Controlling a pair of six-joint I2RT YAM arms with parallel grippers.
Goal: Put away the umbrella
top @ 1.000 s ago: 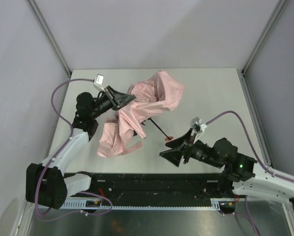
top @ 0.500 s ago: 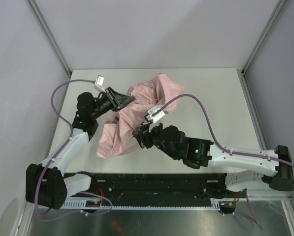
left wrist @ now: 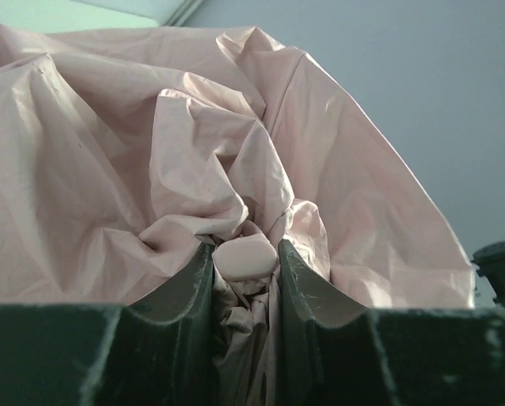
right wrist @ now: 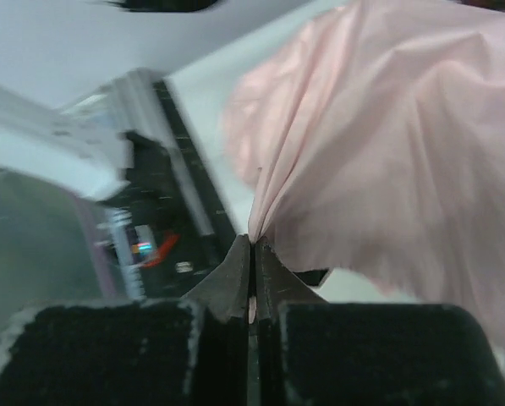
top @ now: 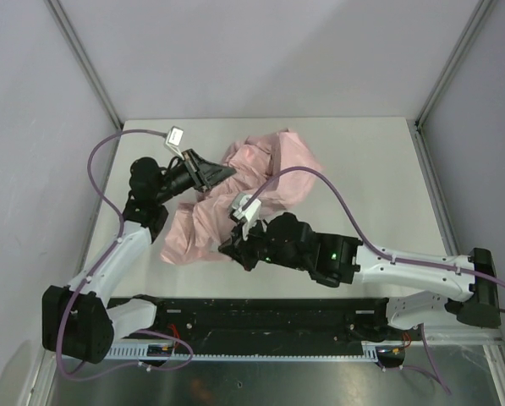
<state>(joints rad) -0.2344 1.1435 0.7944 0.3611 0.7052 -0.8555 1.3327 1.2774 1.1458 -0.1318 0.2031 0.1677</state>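
1. Right gripper (top: 229,245): a second ago it sat back at 4 o'clock of the heap with its jaws wide. It has since swung across to the 6 o'clock edge of the umbrella (top: 244,182) and snapped closed. The wrist view shows the jaws together with a fold of pink canopy (right wrist: 387,152) pinched at the tips.
2. Left gripper (top: 222,172): no change. Jaws are narrow, clamped on bunched fabric and a pale pink nub (left wrist: 245,258) at the heap's 10 o'clock side.
3. Umbrella hangs crumpled above the table (top: 362,169), held up by the left gripper, left of centre. Its bulk is toward 12–1 o'clock, with a lobe trailing to 8 o'clock. It looks more bunched than a second ago. The black shaft showed then but is now hidden under the right arm (top: 387,262). I can't tell where the handle is.
4. Meaning: both arms now hold fabric, so gathering the canopy can probably start. It's far from put away, since the canopy is loose and unwrapped. Risk: the right's thin pinch may slip under pull.
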